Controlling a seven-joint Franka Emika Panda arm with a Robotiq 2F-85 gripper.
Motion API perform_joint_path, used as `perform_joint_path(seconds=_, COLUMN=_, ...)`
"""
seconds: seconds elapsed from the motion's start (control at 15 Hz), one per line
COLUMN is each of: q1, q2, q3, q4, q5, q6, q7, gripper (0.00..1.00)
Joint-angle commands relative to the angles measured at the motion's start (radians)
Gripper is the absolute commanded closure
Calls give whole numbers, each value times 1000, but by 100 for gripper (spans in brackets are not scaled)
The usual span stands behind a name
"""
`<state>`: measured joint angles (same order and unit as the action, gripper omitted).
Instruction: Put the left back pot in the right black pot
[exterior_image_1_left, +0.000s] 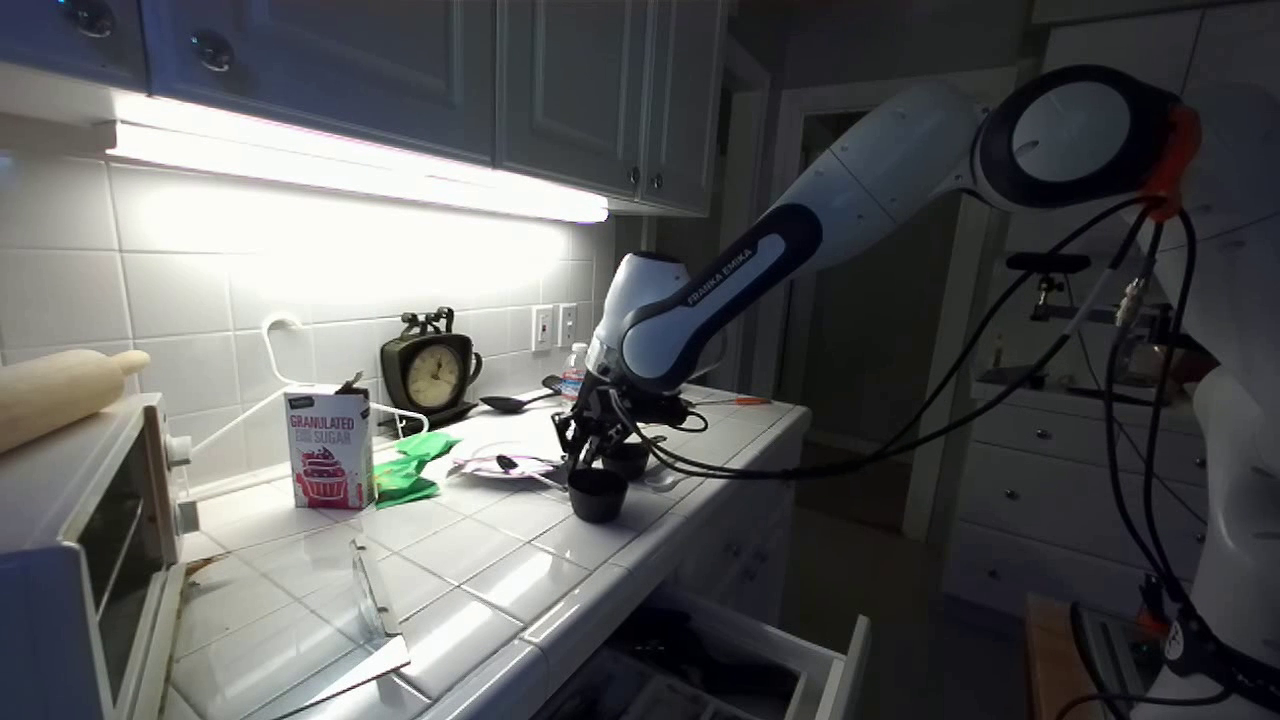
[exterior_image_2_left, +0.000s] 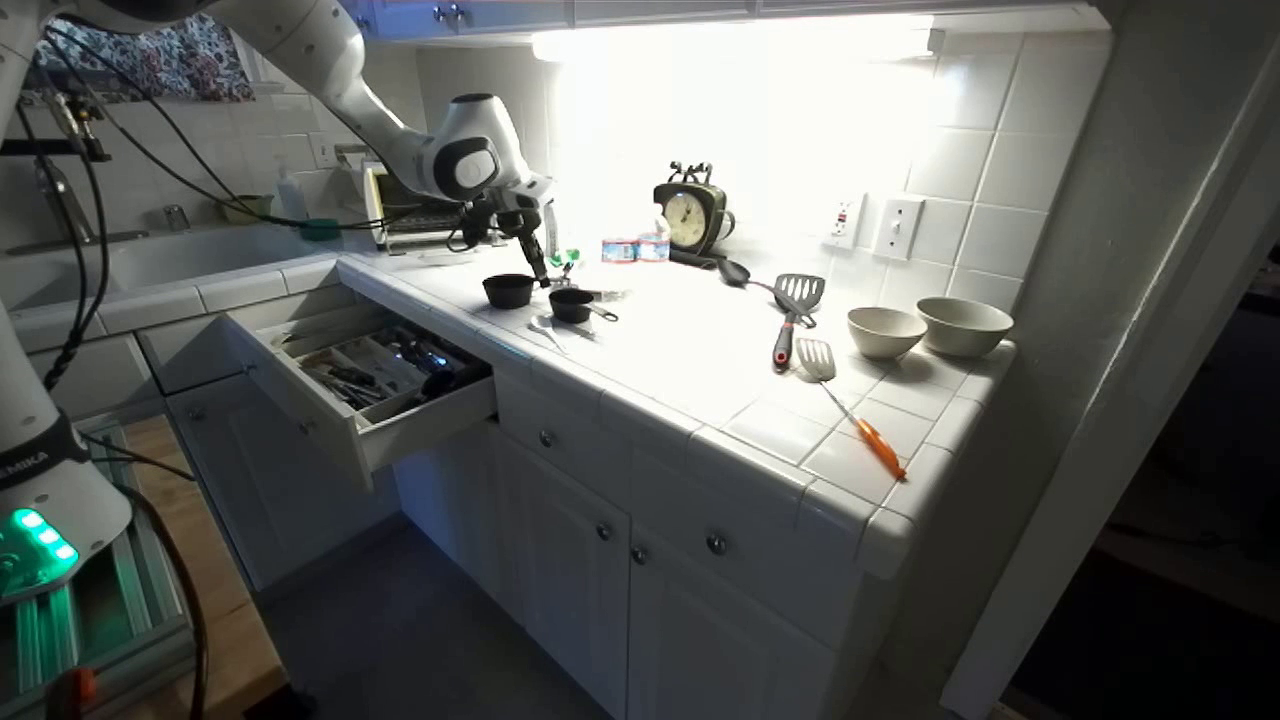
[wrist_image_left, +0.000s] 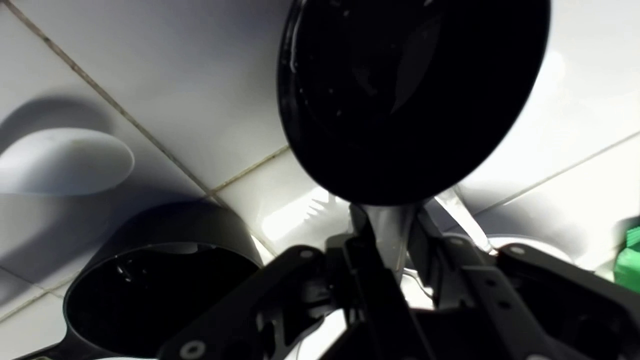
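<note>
The left back pot (exterior_image_1_left: 597, 496) is a small round black pot; it also shows in the other views (exterior_image_2_left: 508, 291) (wrist_image_left: 410, 100). My gripper (exterior_image_1_left: 583, 460) is at its handle side; in the wrist view the fingertips (wrist_image_left: 387, 215) close around a grey, shiny strip at the rim that looks like its handle. The pot looms large there, close to the camera; it looks raised, but how far is hard to tell. The right black pot (exterior_image_2_left: 572, 306) stands upright on the counter beside it, its handle pointing away. In the wrist view it lies lower left (wrist_image_left: 160, 295), open and partly behind the gripper.
A white spoon (wrist_image_left: 65, 160) lies near the right pot. A plate (exterior_image_1_left: 505, 462), green bag (exterior_image_1_left: 410, 470), sugar carton (exterior_image_1_left: 330, 450) and clock (exterior_image_1_left: 435, 370) stand behind. An open drawer (exterior_image_2_left: 400, 420) juts out below the counter edge. Spatulas (exterior_image_2_left: 800, 292) and bowls (exterior_image_2_left: 886, 332) lie farther right.
</note>
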<state>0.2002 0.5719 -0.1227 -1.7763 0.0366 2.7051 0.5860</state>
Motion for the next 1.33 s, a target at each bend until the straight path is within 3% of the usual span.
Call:
perform_joint_path(seconds=0.0, q1=17, q2=-13, q3=-21, q4=7, q5=6, q6=-36, q7=62, gripper=94)
perform_joint_path(seconds=1.27, q1=40, q2=-151, q3=-98, q4=-45, q5=-94, q6=-139, q7=338, gripper=94)
